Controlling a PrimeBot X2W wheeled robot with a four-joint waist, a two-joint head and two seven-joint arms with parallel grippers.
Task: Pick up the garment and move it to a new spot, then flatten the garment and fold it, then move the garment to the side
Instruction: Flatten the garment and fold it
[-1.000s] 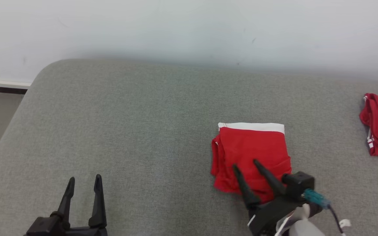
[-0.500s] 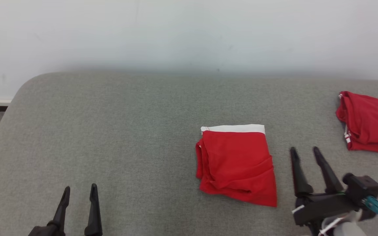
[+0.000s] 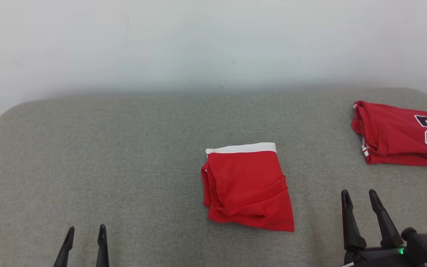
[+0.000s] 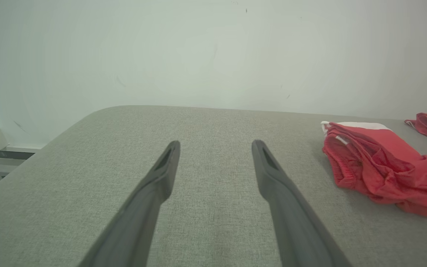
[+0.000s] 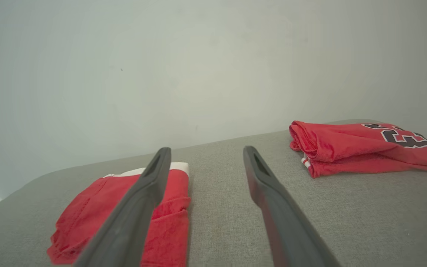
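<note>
The garment (image 3: 247, 187) is a red piece with a white band at its far edge. It lies folded in a rough square in the middle of the grey padded surface (image 3: 124, 167). My right gripper (image 3: 358, 193) stands open to the right of it, apart from the cloth, nothing between its fingers. The right wrist view has the garment (image 5: 87, 215) left of my open right gripper (image 5: 207, 149). My left gripper (image 3: 86, 228) is open and empty at the lower left, far from the cloth. In the left wrist view the garment (image 4: 380, 167) lies right of that open gripper (image 4: 216, 142).
A second red garment, a jersey (image 3: 399, 137) with dark numerals, lies folded at the far right of the surface, also seen as the jersey (image 5: 358, 148) in the right wrist view. A pale wall (image 3: 213, 44) rises behind. The surface's rounded left corner drops off at the left.
My right gripper has come off the garment's near edge and now stands to its right, nearer to me. The camera has turned right, bringing more of the jersey into view.
</note>
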